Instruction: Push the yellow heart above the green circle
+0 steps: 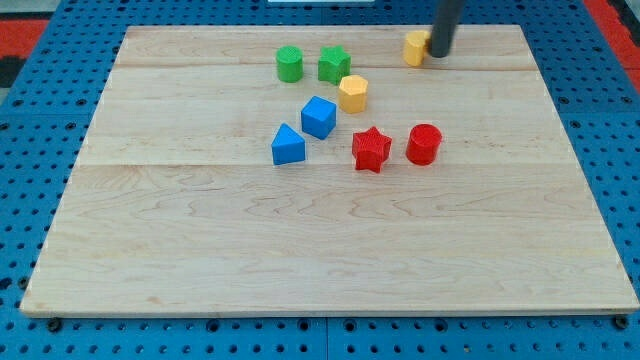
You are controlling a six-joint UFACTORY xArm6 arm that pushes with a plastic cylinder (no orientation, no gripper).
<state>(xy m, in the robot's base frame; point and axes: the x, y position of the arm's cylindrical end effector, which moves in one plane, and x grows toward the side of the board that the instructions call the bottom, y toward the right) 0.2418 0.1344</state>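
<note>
Rod [446, 25] coming down from the view's top edge, near upright, leaning slightly. My tip [438, 54] resting at the bench [300, 260] surface near the top edge, touching the right side of the yellow heart [415, 47]. No fingers on this arm, just the plain rod. Yellow heart well to the right of the green circle [289, 64], at about the same height or a little higher. Green star [334, 65] just beside the circle on its right. Yellow hexagon [353, 93] below the star. Blue cube [318, 117] and blue triangular block [287, 145] lower down. Red star [371, 149] and red cylinder [424, 144] side by side.
</note>
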